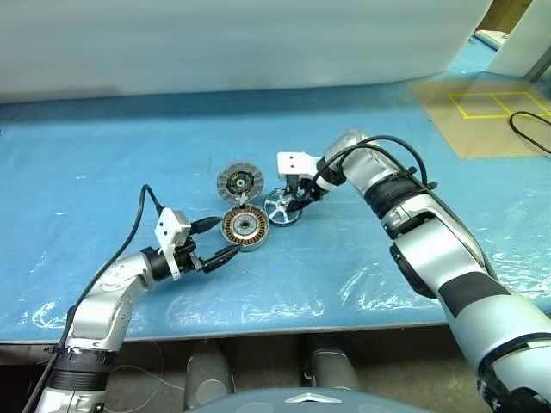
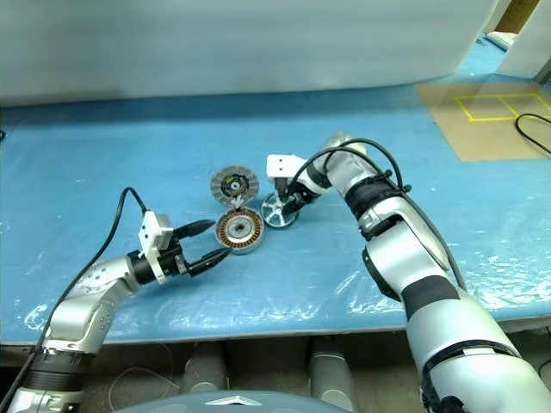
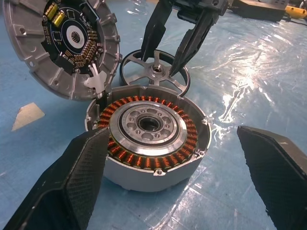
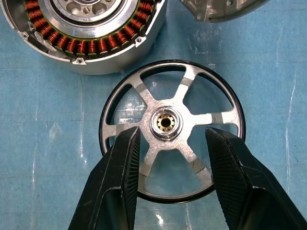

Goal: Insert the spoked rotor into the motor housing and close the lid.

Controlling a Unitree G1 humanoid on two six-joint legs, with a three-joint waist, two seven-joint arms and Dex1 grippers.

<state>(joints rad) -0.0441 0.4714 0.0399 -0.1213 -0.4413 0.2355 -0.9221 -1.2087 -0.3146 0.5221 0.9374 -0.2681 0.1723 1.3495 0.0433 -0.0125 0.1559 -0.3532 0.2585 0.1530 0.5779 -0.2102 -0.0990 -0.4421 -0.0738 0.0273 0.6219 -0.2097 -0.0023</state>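
The motor housing (image 1: 245, 225) lies open on the blue sheet, its copper windings and silver centre facing up. Its lid (image 1: 239, 181) stands tilted back at the housing's far edge, ribbed inner face and dark centre showing. The spoked rotor (image 4: 166, 122) lies flat just right of the housing. My right gripper (image 4: 171, 132) points down over the rotor, open, with one finger on each side of the hub; I cannot tell whether they touch. My left gripper (image 3: 172, 139) is level and wide open, its fingers flanking the housing's near side without touching it.
A blue plastic sheet (image 1: 103, 163) covers the table. At the back right lies a brown board with yellow tape (image 1: 482, 112) and a black cable (image 1: 527, 129). A white wall runs along the back. The table's front edge (image 1: 275, 331) is close below the arms.
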